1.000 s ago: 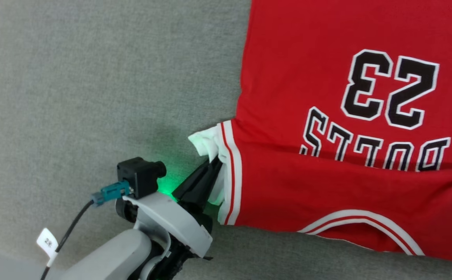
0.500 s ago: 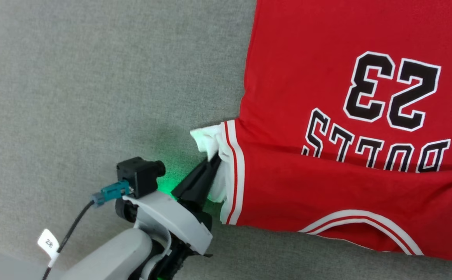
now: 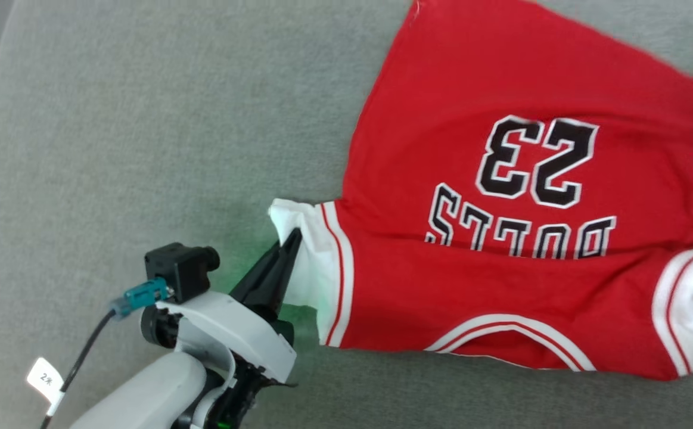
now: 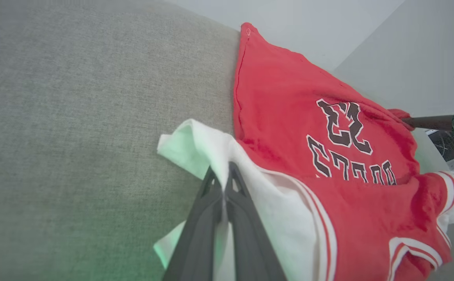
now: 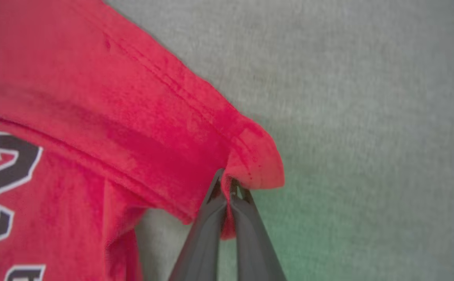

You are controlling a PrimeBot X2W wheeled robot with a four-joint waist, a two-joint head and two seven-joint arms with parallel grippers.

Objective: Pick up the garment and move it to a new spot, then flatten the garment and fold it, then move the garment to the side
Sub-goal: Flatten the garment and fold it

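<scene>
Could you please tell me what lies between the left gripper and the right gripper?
The garment: its red printed body spans from left gripper to right gripper, in the left wrist view.

Even bright light; green glow; slight motion blur.

One garment (image 3: 441, 286) on one grey surface (image 3: 143, 149). Two white sleeves (image 3: 301, 268) on it. Two grippers: one left gripper (image 3: 294, 235), one right gripper (image 5: 227, 182); one cable (image 3: 84, 351), one tag (image 3: 45, 378).
</scene>
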